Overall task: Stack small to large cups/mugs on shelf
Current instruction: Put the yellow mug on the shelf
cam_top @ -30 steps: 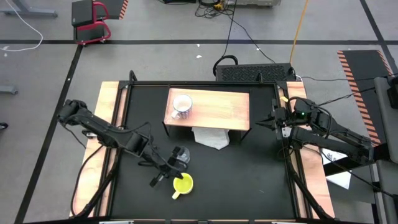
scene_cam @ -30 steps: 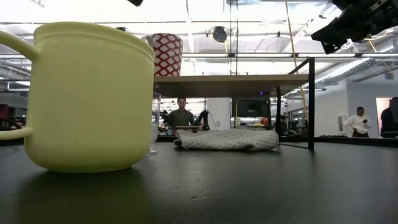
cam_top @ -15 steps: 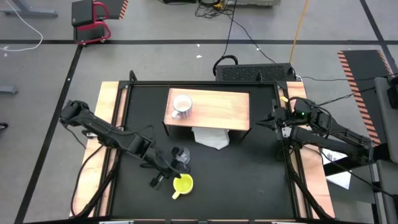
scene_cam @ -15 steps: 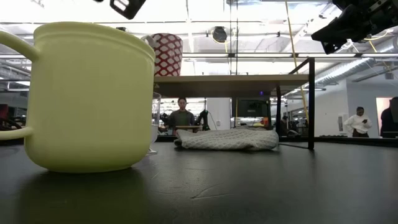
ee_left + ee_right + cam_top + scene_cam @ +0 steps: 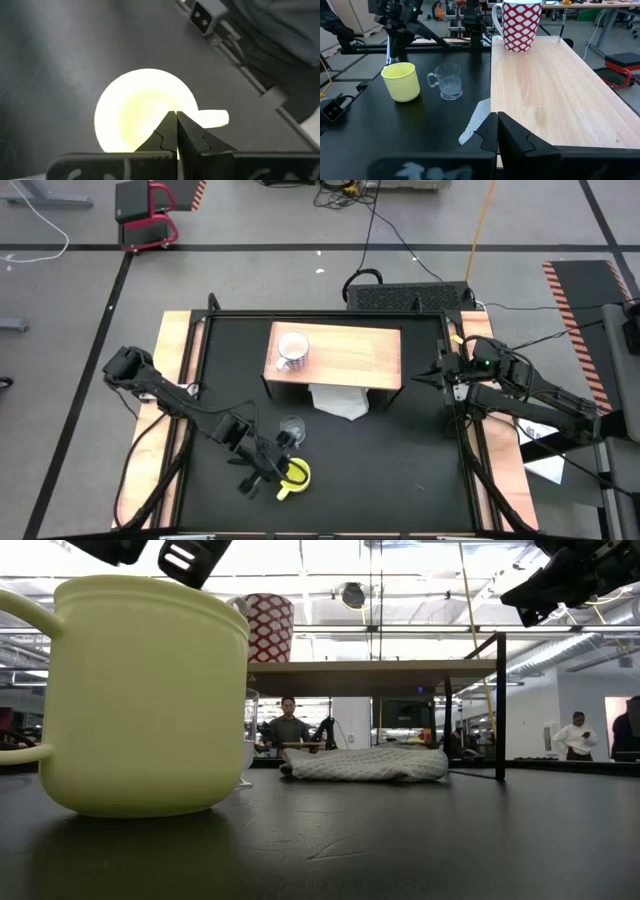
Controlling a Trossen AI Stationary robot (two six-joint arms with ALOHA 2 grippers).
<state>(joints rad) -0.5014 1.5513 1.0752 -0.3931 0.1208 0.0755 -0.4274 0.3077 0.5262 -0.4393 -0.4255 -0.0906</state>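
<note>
A yellow mug (image 5: 293,473) stands upright on the black table near its front edge, handle toward the near side. My left gripper (image 5: 276,464) is shut and hangs slanting down over the mug's open top (image 5: 145,107). A clear glass cup (image 5: 292,426) stands just beyond the yellow mug. On the left part of the wooden shelf (image 5: 350,355) stands a white mug (image 5: 291,352) with a red pattern. My right gripper (image 5: 418,378) waits shut at the table's right edge, level with the shelf. My left gripper has its shut fingertips (image 5: 176,120) over the yellow mug's mouth, on the handle side, coming slanting down from the table's left. In the low view its end (image 5: 190,570) is at rim height; I cannot tell whether it touches the rim.
A white cloth (image 5: 340,402) lies on the table at the shelf's near side, partly under it. Light wooden strips (image 5: 178,370) run along the table's left and right sides. Bare black table lies to the right of the mugs.
My left gripper has moved toward the table's near edge and down, from beside the glass cup to over the yellow mug, tipping more steeply downward. It has stayed shut. The mugs and the glass cup have not moved.
</note>
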